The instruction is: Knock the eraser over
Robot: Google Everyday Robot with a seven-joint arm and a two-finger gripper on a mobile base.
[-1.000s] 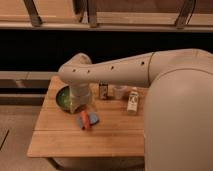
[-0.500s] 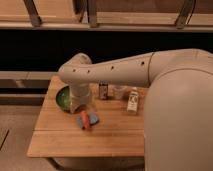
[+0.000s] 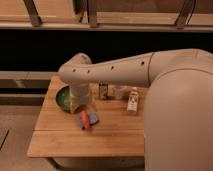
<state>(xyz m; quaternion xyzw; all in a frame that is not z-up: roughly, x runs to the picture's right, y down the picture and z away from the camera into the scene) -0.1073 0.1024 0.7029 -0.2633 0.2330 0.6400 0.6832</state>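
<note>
The eraser (image 3: pixel 103 90) is a small dark upright block with a paler band, standing at the back middle of the wooden table (image 3: pixel 65 137). My arm reaches in from the right, bends at a joint (image 3: pixel 75 74) and points down well above the table left of the eraser. The gripper (image 3: pixel 80 106) is at the lower end of that segment, next to the green bowl, about a hand's width left of and in front of the eraser. It holds nothing that I can see.
A green bowl (image 3: pixel 62 97) sits at the table's left, partly behind the arm. An orange object (image 3: pixel 85 120) and a blue object (image 3: pixel 93 118) lie just in front of the gripper. A small white cup (image 3: pixel 119 92) and a pale bottle (image 3: pixel 132 101) stand right of the eraser.
</note>
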